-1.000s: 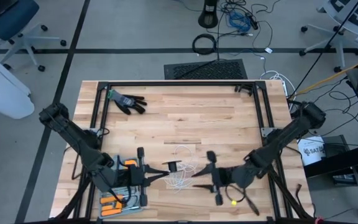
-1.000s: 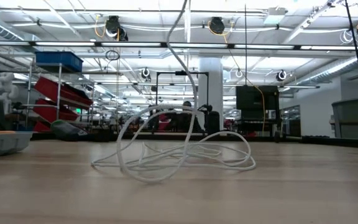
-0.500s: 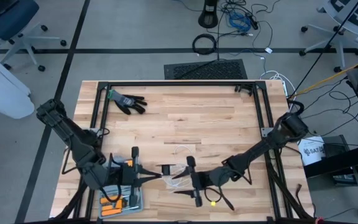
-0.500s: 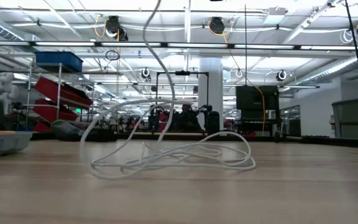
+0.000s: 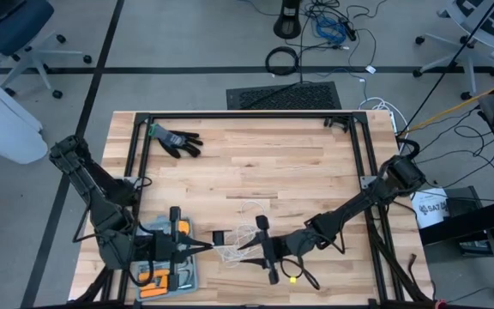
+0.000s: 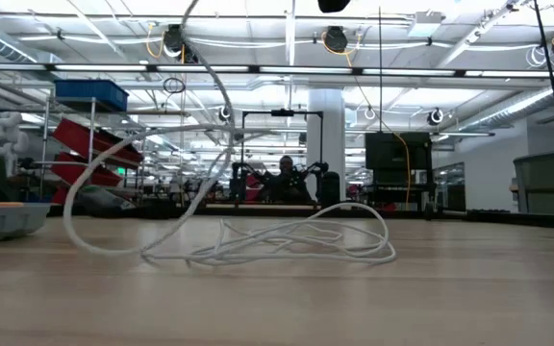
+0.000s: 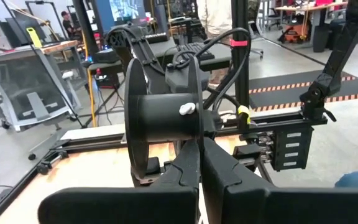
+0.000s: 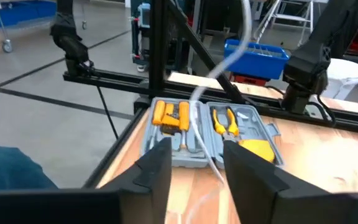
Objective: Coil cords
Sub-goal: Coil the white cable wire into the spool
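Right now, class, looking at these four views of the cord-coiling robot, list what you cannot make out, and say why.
- High view: where the white cord meets the black spool is too small to trace.
- Low view: the cord's upper end runs off the top edge.
- Left wrist view: the spool hides any cord wound behind it.
- Right wrist view: the tool case contents are blurred and partly behind the right claw.

A thin white cord [image 6: 287, 240] lies in loose, tangled loops on the wooden table [image 6: 277, 298]. One strand climbs from the pile, arching up and out past the top edge. Behind, a blue bin [image 6: 89, 93] sits on shelving.
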